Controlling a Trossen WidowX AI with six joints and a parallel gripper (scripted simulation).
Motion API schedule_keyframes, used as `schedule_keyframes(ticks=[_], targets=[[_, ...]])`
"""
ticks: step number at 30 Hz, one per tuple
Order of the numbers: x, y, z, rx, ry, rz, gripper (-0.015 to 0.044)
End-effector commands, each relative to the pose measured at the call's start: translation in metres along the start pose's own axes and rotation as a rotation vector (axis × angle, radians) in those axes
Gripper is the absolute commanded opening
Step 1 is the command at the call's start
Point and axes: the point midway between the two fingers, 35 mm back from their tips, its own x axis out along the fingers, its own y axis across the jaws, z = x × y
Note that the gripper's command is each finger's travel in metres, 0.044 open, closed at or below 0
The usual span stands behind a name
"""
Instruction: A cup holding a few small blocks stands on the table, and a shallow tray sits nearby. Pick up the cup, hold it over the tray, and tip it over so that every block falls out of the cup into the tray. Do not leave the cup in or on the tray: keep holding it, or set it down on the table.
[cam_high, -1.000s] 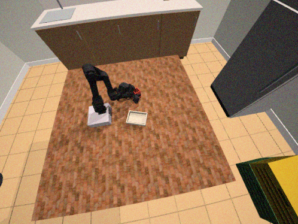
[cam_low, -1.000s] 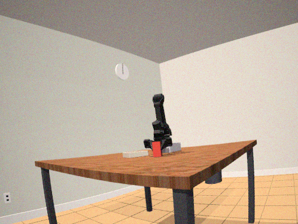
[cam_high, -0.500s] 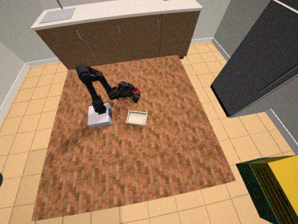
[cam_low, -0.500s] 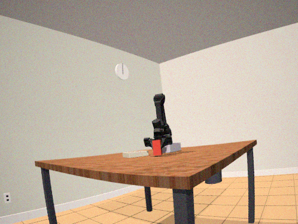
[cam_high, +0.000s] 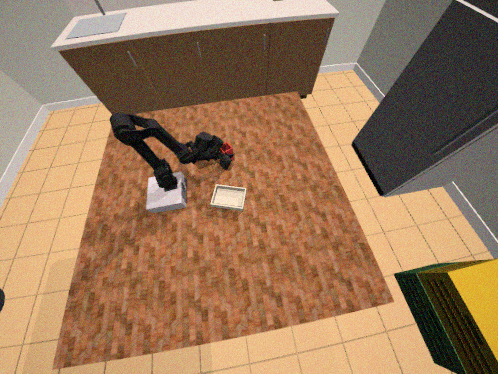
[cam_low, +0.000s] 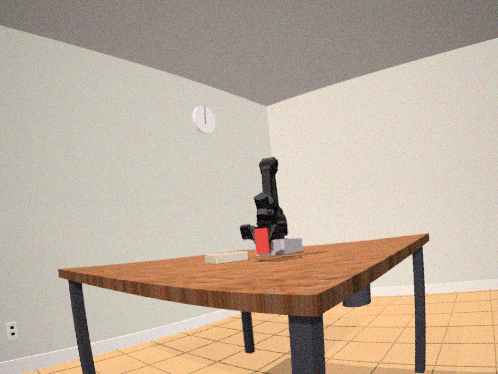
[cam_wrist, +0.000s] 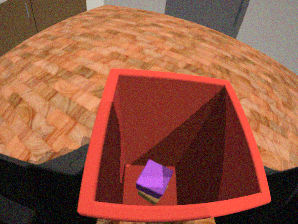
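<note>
While I watch from far away, my claw (cam_high: 227, 150) (cam_low: 262, 234) (cam_wrist: 157, 141) is squeezed snug on the red cup (cam_high: 227, 149) (cam_low: 262, 241) (cam_wrist: 240, 145). From the side, the cup looks like it hangs just above the wooden bench (cam_high: 225, 275) (cam_low: 300, 280) (cam_wrist: 60, 95), over a dark shadow. It is near the tray (cam_high: 228, 207) (cam_low: 227, 258), on the tray's cupboard side, with a strip of bench between them. The tray sits well apart from all the bench's edges, so I have room to swing the cup over. My black arm (cam_high: 170, 142) (cam_low: 270, 185) bends up high, and its pale gray foot block (cam_high: 175, 200) (cam_low: 295, 245) is just beside the tray, so I must mind that corner.

The cup has square sides, a wide, smooth rim and a small, flat bottom. Down inside, I see a shiny purple block (cam_wrist: 154, 178) with a bit of yellow (cam_wrist: 149, 196) peeking out under it. The tray is cream, low and boxy, with thin walls. The bench wood is all brown and orange patches.
</note>
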Motion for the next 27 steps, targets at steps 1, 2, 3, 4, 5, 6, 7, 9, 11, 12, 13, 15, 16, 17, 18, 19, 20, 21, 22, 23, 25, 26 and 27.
schedule_keyframes(ticks=[1, 2, 3, 4, 5, 6, 7, 9, 11, 12, 13, 15, 16, 17, 18, 19, 20, 21, 22, 23, 25, 26, 27], targets=[[-0.003, -0.001, 0.011, 0.004, -0.018, -0.006, 0.0], [-0.003, -0.001, 0.012, 0.004, -0.018, -0.006, 0.0], [-0.004, -0.001, 0.013, 0.004, -0.018, -0.006, 0.0], [-0.005, -0.002, 0.015, 0.004, -0.018, -0.006, 0.0], [-0.005, -0.002, 0.016, 0.004, -0.018, -0.006, 0.0], [-0.005, -0.002, 0.017, 0.004, -0.018, -0.006, 0.0], [-0.006, -0.002, 0.018, 0.004, -0.018, -0.006, 0.0], [-0.006, -0.002, 0.021, 0.004, -0.018, -0.006, 0.0], [-0.007, -0.002, 0.023, 0.004, -0.018, -0.006, 0.0], [-0.007, -0.002, 0.023, 0.004, -0.018, -0.006, 0.0], [-0.007, -0.002, 0.023, 0.004, -0.018, -0.006, 0.0], [-0.007, -0.006, 0.023, 0.01, -0.018, -0.016, 0.0], [-0.008, -0.01, 0.023, 0.018, -0.019, -0.029, 0.0], [-0.009, -0.016, 0.023, 0.028, -0.019, -0.044, 0.0], [-0.01, -0.021, 0.023, 0.037, -0.019, -0.059, 0.0], [-0.011, -0.026, 0.023, 0.046, -0.019, -0.075, 0.0], [-0.012, -0.031, 0.023, 0.056, -0.019, -0.09, 0.0], [-0.013, -0.036, 0.023, 0.065, -0.02, -0.105, 0.0], [-0.014, -0.041, 0.023, 0.075, -0.02, -0.12, 0.0], [-0.015, -0.047, 0.023, 0.084, -0.02, -0.136, 0.0], [-0.018, -0.057, 0.022, 0.103, -0.02, -0.166, 0.0], [-0.019, -0.062, 0.022, 0.113, -0.02, -0.181, 0.0], [-0.021, -0.067, 0.021, 0.122, -0.02, -0.197, 0.0]])
